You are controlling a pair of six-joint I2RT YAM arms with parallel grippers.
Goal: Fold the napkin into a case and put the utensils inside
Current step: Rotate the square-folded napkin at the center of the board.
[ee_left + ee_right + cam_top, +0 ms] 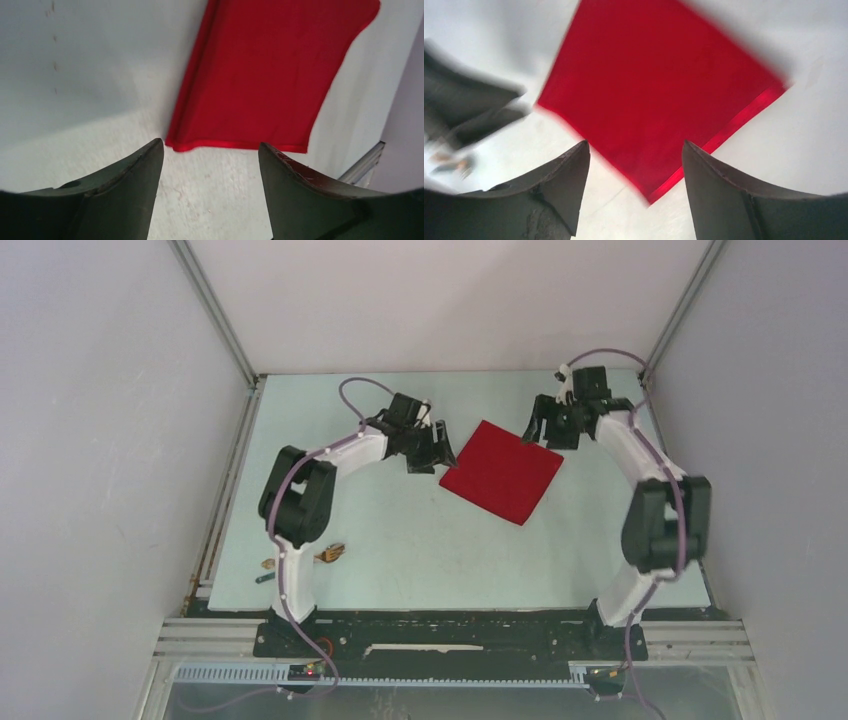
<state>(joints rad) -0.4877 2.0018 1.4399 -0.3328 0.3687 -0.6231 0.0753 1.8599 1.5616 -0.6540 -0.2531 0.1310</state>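
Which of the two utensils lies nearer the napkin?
The light-brown wooden fork, showing right of the left arm's lower link; the dark teal stick lies farther left.

One red napkin (503,472), one wooden fork (331,554), one dark teal stick (265,578), one left tool (432,462) and one right tool (545,436).

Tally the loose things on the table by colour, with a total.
Red: 1, the napkin
Light brown: 1, the wooden fork, partly behind the left arm
Dark teal: 1, the stick-like utensil
Total: 3
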